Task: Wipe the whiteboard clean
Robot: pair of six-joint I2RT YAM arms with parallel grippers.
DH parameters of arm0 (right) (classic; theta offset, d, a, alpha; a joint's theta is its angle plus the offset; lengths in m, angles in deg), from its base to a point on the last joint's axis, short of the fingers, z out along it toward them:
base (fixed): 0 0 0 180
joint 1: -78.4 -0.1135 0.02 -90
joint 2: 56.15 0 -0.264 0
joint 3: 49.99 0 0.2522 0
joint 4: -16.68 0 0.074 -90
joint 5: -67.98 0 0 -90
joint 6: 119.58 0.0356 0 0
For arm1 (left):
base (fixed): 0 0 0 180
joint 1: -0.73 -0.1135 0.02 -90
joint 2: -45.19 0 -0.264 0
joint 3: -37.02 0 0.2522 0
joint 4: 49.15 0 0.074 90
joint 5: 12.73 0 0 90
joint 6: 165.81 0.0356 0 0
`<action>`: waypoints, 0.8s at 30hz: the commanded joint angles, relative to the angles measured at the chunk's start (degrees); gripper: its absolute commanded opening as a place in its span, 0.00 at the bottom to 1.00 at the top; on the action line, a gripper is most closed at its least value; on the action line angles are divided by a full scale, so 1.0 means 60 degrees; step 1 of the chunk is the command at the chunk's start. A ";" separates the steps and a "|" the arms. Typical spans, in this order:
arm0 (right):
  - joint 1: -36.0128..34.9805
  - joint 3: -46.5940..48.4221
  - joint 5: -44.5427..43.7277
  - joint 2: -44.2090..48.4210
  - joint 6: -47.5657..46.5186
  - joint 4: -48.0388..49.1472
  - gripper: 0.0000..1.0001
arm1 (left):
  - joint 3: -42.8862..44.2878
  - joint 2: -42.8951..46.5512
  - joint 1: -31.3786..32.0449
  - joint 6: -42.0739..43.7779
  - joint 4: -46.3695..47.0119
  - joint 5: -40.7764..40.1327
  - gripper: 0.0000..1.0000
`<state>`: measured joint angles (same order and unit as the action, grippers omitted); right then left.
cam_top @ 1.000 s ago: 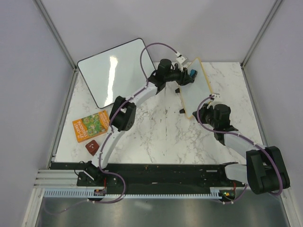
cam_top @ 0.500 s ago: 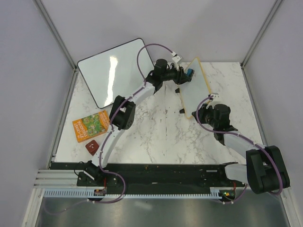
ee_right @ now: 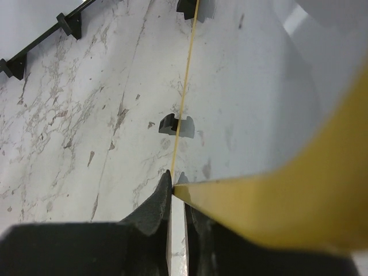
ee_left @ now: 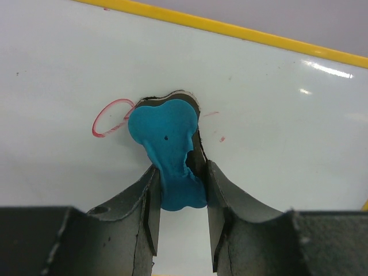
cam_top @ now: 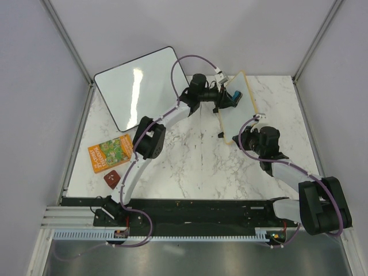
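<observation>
While clamped between the left jaws, barely parted, blue eraser (ee_left: 165,135) pressed flat on the whiteboard (ee_left: 276,109), straight ahead of the tips. Just left of the eraser, touching its edge: last red loop (ee_left: 107,118). Just right: faint red flecks. Beyond, across the jaws: long axis of the board, marked by its yellow frame (ee_left: 230,30). Farther off: right jaws all but closed, pinching the frame edge (ee_right: 276,198), board tilted up over the table (ee_right: 75,115), black clip foot (ee_right: 175,123) ahead of those tips. Probably next: short wipe leftward.
</observation>
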<state>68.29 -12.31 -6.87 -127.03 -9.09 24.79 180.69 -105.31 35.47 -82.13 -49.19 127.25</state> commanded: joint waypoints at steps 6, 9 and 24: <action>-0.0190 0.0071 0.0565 -0.0258 -0.0486 -0.0715 0.00 | 0.1390 -0.0346 0.0055 -0.0451 -0.1846 -0.2088 0.02; -0.0190 0.0071 0.0565 -0.0258 -0.0486 -0.0700 0.00 | 0.1406 -0.0464 -0.0252 -0.0907 -0.1846 -0.2235 0.02; -0.0190 0.0100 0.0565 -0.0332 -0.0515 -0.0700 0.00 | 0.0895 -0.0495 -0.0430 -0.1553 -0.1045 -0.0510 0.02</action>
<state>68.10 -12.31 -6.82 -127.53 -10.88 25.47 187.18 -109.90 31.34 -90.13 -60.51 117.04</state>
